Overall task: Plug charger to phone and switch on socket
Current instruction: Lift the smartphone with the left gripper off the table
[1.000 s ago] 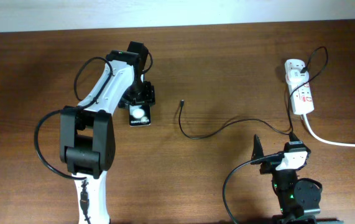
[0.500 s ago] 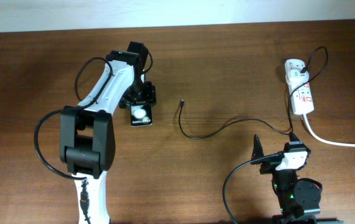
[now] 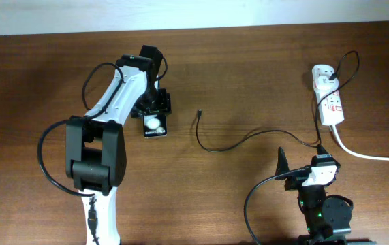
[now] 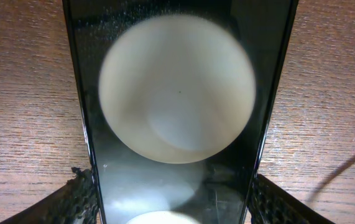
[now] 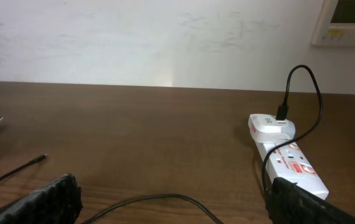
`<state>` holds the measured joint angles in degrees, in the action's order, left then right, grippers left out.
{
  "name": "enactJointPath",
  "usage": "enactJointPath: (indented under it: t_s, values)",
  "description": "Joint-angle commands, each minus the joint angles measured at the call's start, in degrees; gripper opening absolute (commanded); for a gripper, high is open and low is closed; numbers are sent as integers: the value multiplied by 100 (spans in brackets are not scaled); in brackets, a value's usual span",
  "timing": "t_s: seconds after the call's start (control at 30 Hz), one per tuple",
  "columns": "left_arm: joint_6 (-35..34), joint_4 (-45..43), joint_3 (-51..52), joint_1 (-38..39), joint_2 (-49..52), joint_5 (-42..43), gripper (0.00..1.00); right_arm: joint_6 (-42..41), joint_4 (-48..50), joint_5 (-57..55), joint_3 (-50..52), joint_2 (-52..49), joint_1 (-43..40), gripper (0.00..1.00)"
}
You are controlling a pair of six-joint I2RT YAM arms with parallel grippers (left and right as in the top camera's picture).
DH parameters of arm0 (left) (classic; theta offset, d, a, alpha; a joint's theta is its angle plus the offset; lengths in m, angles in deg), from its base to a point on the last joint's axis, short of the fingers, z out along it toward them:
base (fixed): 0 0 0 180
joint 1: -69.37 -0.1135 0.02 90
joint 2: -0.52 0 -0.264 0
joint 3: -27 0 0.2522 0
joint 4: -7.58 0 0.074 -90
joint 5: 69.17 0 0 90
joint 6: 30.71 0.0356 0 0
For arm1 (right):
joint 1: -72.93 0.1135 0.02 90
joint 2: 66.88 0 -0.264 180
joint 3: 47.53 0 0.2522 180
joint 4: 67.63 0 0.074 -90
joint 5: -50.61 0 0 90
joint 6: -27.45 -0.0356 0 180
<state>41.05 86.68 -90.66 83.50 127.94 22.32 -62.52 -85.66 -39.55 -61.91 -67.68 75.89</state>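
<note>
The black phone lies flat left of centre, with two white round patches and its lettering showing. My left gripper is over its far end. In the left wrist view the phone fills the frame, and the fingers of the left gripper press against both of its long edges. The charger cable lies loose, its tip to the right of the phone and apart from it. The white socket lies at the far right, with the cable's plug block in it. My right gripper is open and empty near the front edge.
The socket's thick white cord runs off to the right edge. In the right wrist view the right gripper faces the cable, the cable tip and the socket, with a white wall behind the table's far edge.
The phone has shifted very slightly to the right under my left gripper. The right arm and the cable have not moved.
</note>
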Motion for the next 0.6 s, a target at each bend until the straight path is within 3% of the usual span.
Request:
enactJointPath:
  t_s: [0.0,0.3,0.57]
  values:
    - [-17,-13,-131,9,17,66,64,-2,-31,9,31,59,42,99]
    - [-22,-9,-131,9,17,907,60,-2,-31,9,31,59,42,99]
    - [-24,-7,-131,9,17,1182,47,-4,-31,9,31,59,42,99]
